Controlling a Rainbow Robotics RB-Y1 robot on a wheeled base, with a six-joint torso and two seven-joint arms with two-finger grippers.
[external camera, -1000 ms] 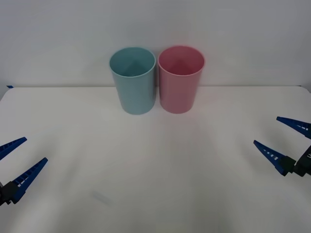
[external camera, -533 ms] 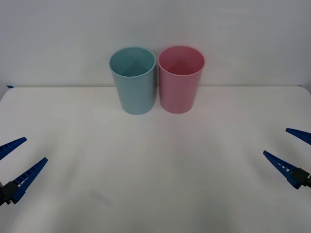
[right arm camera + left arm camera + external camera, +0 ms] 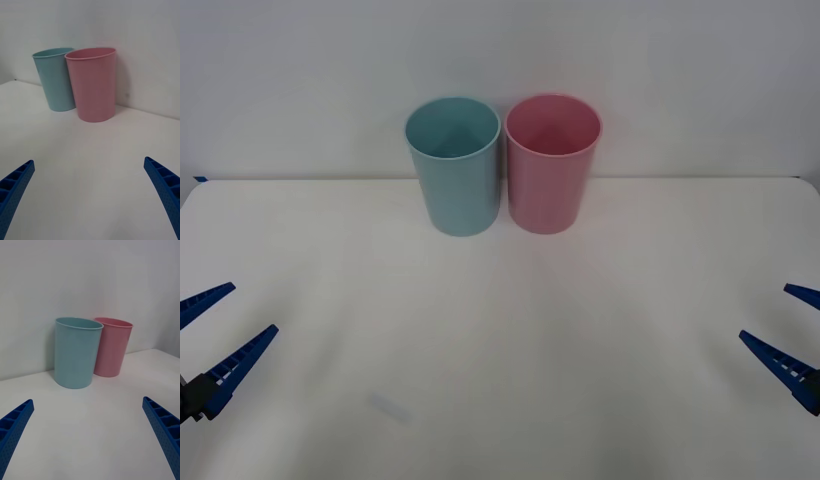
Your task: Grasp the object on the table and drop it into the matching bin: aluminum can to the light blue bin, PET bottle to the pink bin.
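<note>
The light blue bin (image 3: 458,180) and the pink bin (image 3: 550,180) stand upright side by side at the back of the white table (image 3: 500,330), light blue on the left. The aluminum can is out of view; what I see inside both bins looks bare. My left gripper (image 3: 252,308) hangs open at the table's near left edge. At the near right edge my right gripper (image 3: 765,312) is open too. In the right wrist view, the right gripper (image 3: 89,161) faces the pink bin (image 3: 93,86) and light blue bin (image 3: 56,80). The left gripper (image 3: 88,400) faces the light blue bin (image 3: 77,352) and pink bin (image 3: 112,348).
A plain white wall rises right behind the bins. A faint small mark (image 3: 390,408) lies on the table surface near the front left. Broad bare tabletop stretches between the grippers and the bins.
My right gripper has drawn back toward the near right edge of the table, staying open. The left gripper and both bins have not moved.
</note>
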